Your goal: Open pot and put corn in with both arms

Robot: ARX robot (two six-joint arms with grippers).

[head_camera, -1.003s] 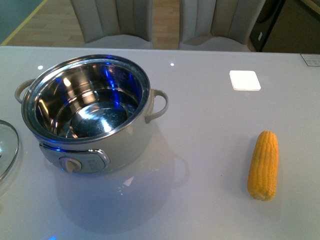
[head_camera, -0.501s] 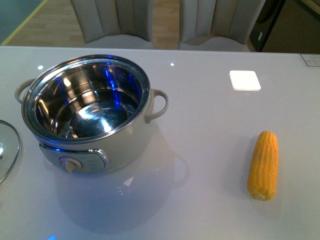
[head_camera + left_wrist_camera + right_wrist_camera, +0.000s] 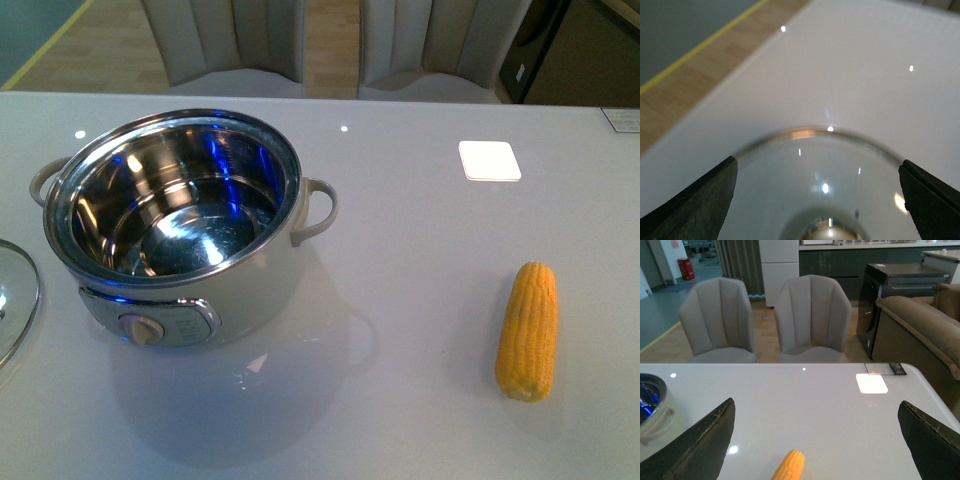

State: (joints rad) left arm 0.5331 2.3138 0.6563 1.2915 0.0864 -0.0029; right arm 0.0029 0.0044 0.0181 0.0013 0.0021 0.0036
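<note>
The cream-white pot [image 3: 190, 290] stands uncovered on the left of the white table, its shiny steel inside empty. The glass lid [image 3: 12, 295] lies flat on the table just left of it. In the left wrist view the lid [image 3: 815, 170] and its knob [image 3: 827, 234] sit between the spread fingers of my open left gripper [image 3: 817, 197], with nothing gripped. The yellow-orange corn [image 3: 528, 330] lies on the right of the table. My open right gripper [image 3: 817, 437] is held high and level, short of the corn [image 3: 789, 466], whose tip shows between the fingers. Neither arm shows in the front view.
A bright square light reflection [image 3: 490, 160] lies on the table behind the corn. Two grey chairs [image 3: 765, 315] stand at the far edge. A brown sofa [image 3: 920, 325] and a dark cabinet are to the right. A pot handle [image 3: 318, 208] sticks out toward the corn.
The glass lid's edge has shifted very slightly at the left border of the front view. Pot and corn have not moved.
</note>
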